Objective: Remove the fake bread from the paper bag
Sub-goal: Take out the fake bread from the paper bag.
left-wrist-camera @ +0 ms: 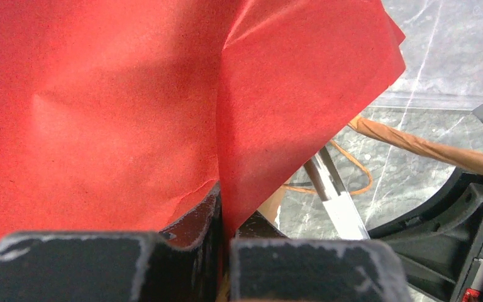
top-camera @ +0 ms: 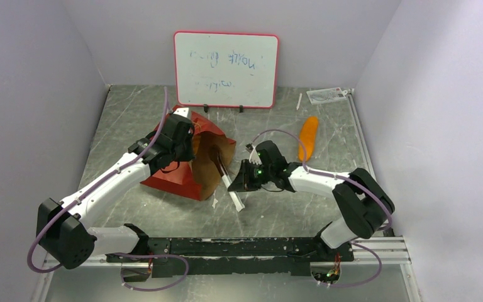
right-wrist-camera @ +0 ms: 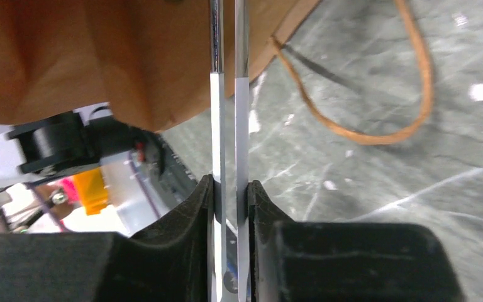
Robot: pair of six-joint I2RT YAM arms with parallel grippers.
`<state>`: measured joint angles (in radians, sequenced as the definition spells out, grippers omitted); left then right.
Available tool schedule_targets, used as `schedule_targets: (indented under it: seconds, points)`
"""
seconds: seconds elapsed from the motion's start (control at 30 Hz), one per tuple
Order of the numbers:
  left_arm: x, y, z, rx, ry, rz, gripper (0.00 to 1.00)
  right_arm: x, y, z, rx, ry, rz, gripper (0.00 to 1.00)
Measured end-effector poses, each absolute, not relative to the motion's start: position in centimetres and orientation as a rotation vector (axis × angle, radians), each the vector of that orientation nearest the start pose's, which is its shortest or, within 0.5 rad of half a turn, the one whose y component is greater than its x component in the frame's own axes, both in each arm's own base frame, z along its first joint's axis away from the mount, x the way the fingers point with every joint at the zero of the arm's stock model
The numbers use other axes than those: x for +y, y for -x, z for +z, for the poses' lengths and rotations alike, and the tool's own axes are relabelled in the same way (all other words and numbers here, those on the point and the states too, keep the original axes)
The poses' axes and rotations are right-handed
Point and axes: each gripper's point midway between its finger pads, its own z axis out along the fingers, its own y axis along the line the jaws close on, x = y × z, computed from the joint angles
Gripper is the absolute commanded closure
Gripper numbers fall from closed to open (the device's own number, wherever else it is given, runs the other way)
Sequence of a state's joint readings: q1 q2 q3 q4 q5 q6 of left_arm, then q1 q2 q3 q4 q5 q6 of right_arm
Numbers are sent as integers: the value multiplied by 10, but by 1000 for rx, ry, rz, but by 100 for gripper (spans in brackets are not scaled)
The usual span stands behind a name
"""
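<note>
Fake bread [top-camera: 308, 138] showed only as one long orange loaf on the table [top-camera: 277, 214], well apart from the paper bag [top-camera: 170, 179]; any inside was hidden. Probably light, stiff, slick: best pinched mid-length. Left gripper [left-wrist-camera: 223, 217] clamped the bag's red paper; right gripper [right-wrist-camera: 231, 201] squeezed tongs [right-wrist-camera: 229, 119] at its mouth.

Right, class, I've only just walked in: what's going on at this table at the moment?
The left tool is pinching the red rim of the paper bag, which lies on its side with its mouth toward the right arm. The right tool is shut on a pair of tongs whose tips point into that mouth. One long orange loaf lies on the table beyond the right arm. What is inside the bag cannot be seen.
</note>
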<state>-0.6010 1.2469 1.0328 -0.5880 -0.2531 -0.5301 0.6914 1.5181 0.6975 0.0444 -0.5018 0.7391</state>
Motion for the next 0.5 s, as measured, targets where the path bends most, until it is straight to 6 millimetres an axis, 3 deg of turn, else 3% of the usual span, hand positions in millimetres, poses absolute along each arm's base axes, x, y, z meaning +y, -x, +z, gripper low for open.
schedule_targets:
  seconds: [0.3, 0.5]
  points:
    - [-175, -287, 166, 2364, -14, -280, 93, 330, -186, 90, 2562, 133, 1532, 66]
    - [-178, -285, 166, 2371, -43, -298, 93, 338, -185, 89, 2574, 90, 1618, 66]
